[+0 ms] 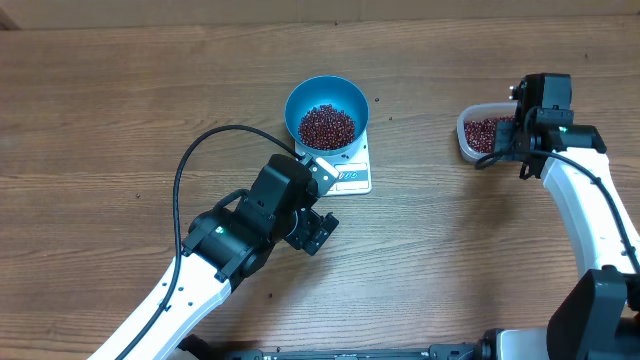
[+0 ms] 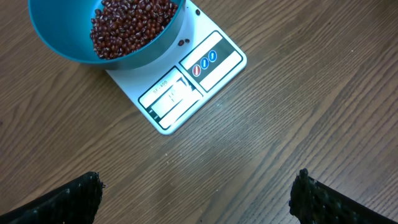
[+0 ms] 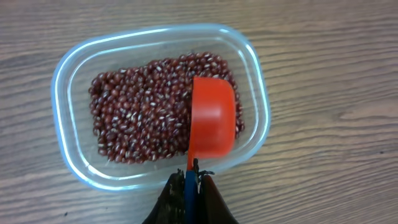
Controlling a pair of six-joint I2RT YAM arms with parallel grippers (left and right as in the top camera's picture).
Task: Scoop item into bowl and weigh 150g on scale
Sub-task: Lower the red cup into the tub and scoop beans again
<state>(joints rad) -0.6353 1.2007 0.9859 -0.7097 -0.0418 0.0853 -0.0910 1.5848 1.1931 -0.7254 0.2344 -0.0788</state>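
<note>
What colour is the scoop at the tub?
Orange-red scoop, blue handle; best in right wrist view.

The scale (image 1: 352, 178) lies near the middle of your surface (image 1: 100, 120). The bowl (image 1: 300, 103) is on its 12 o'clock end, with beans (image 1: 327, 127) in it. Your left hand (image 1: 318, 230) hangs at the scale's 7 o'clock. Well apart, at the bowl's 3 o'clock, lies the tub (image 1: 464, 130) with more beans. The scoop (image 3: 211, 118) sits in the tub on those beans, its handle gripped by your right hand (image 3: 186, 185) at the tub's 3 o'clock side.

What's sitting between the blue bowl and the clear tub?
Only bare tabletop between bowl and tub, save two tiny dark specks; overhead view shows it.
</note>
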